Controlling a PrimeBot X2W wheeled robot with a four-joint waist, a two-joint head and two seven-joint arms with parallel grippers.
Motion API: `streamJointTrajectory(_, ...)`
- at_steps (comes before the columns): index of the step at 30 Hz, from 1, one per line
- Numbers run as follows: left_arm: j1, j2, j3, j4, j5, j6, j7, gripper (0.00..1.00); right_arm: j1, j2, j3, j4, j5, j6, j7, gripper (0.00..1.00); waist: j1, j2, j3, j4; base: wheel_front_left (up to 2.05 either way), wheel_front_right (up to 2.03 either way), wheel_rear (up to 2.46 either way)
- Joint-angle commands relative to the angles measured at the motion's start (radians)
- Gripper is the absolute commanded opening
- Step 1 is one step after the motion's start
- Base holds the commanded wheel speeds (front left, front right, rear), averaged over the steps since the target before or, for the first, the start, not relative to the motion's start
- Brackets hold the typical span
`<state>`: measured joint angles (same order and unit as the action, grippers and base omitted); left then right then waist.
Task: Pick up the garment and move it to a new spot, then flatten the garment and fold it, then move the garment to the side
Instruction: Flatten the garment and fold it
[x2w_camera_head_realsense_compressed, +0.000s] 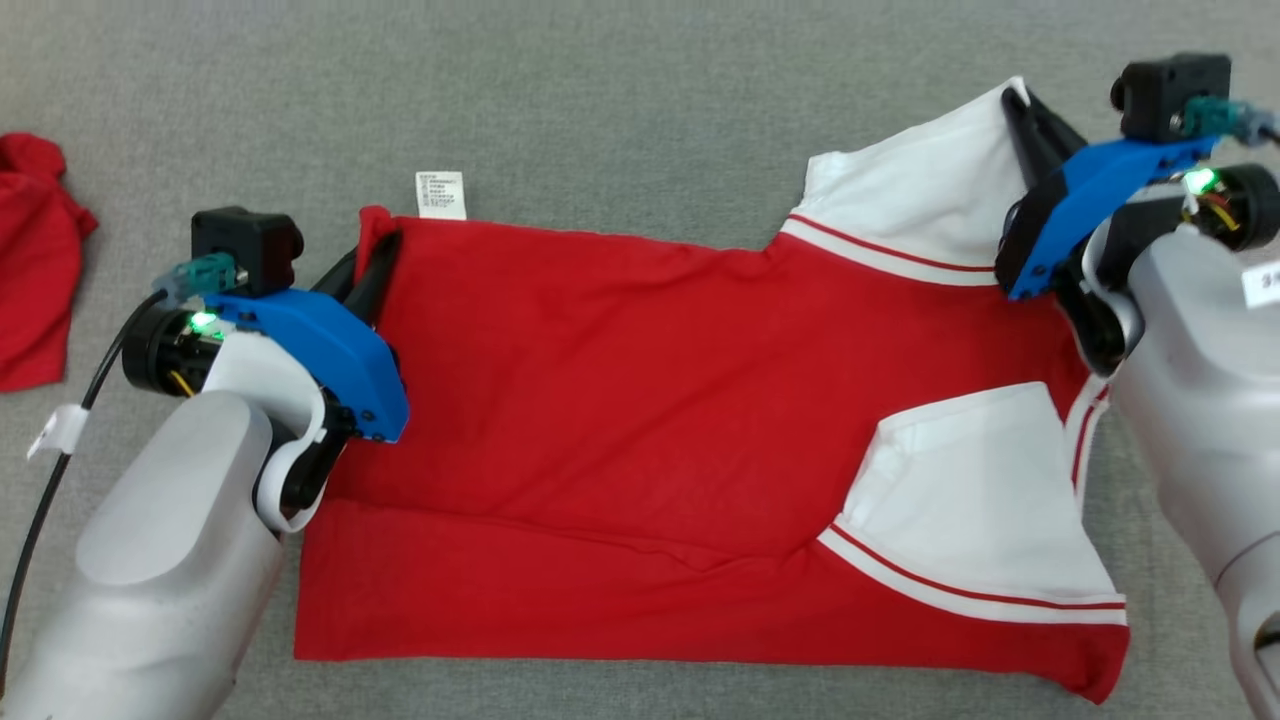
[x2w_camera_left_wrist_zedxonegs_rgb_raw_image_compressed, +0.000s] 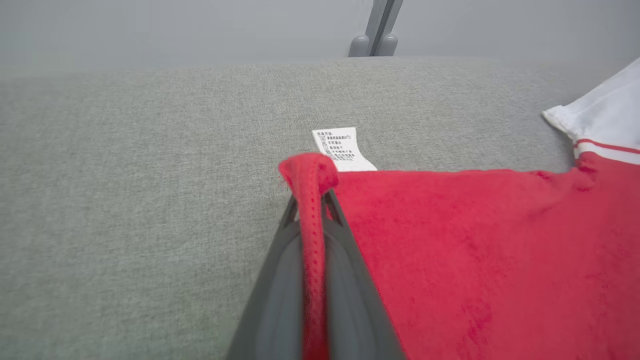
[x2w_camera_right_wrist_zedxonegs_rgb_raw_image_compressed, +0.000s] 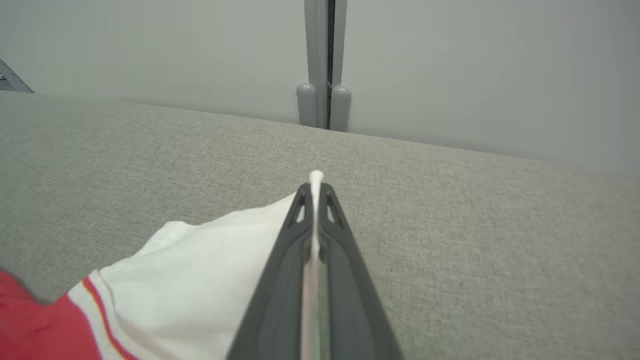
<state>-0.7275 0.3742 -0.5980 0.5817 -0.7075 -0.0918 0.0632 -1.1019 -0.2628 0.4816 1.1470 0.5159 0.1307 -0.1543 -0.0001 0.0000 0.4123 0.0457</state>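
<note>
Garment place: the garment (x2w_camera_head_realsense_compressed: 620, 400) lies spread on the grey bench (x2w_camera_head_realsense_compressed: 640, 90), between the two arms and well apart from the far edge.
Long axis: it runs from the robot's left to its right, about parallel with the far edge of the bench. The red hem points left and the white sleeves point right.
Left gripper (x2w_camera_head_realsense_compressed: 378, 245): pressed together on the far left corner of the hem, just beside the care label (x2w_camera_head_realsense_compressed: 440, 193). A red fold sticks out past the tips.
Right gripper (x2w_camera_head_realsense_compressed: 1015, 100): pressed together on the thin tip of the far sleeve (x2w_camera_head_realsense_compressed: 900, 200), with only a white sliver between the fingers.
Step, as I judge: both far corners are pinched, ready for a fold toward the near edge.
Risk 1: the sleeve tip may slip out, because so little cloth is held.
Risk 2: the sleeve may lift alone and the fold come out skewed, if the arms do not move evenly.
Risk 3: the near sleeve (x2w_camera_head_realsense_compressed: 980, 500) may bunch under the fold.
Other thing: a red cloth (x2w_camera_head_realsense_compressed: 35, 260) lies at the left edge, well apart.
</note>
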Motion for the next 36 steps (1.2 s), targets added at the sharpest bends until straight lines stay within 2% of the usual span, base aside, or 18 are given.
streamJointTrajectory(1,0.018,0.006,0.004,-0.005,-0.006,0.007,-0.009,0.0,0.034,-0.004,0.012,-0.026,0.014,0.0,-0.02,0.0,0.0001,0.0,-0.024,-0.022,0.0,0.0,0.0)
streamJointTrajectory(11,0.114,0.04,0.026,-0.063,-0.022,0.048,-0.057,0.0,0.275,-0.069,0.066,-0.3,0.141,0.0,-0.096,0.0,0.0001,0.0,-0.08,-0.045,0.0,0.0,0.0)
streamJointTrajectory(20,0.212,0.061,0.033,-0.127,-0.032,0.079,-0.103,0.0,0.516,-0.117,-0.01,-0.548,0.164,0.0,-0.111,0.0,0.0001,0.0,-0.119,-0.052,0.0,0.0,0.0)
streamJointTrajectory(29,0.264,0.064,0.038,-0.147,-0.027,0.093,-0.163,0.0,0.713,-0.097,-0.107,-0.717,0.134,0.0,-0.111,0.0,0.0001,0.0,-0.136,-0.055,0.0,0.0,0.0)
streamJointTrajectory(36,0.28,0.06,0.034,-0.109,-0.023,0.081,-0.211,0.0,0.874,-0.07,-0.188,-0.848,0.115,0.0,-0.078,0.0,0.0001,0.0,-0.154,-0.058,0.0,0.0,0.0)
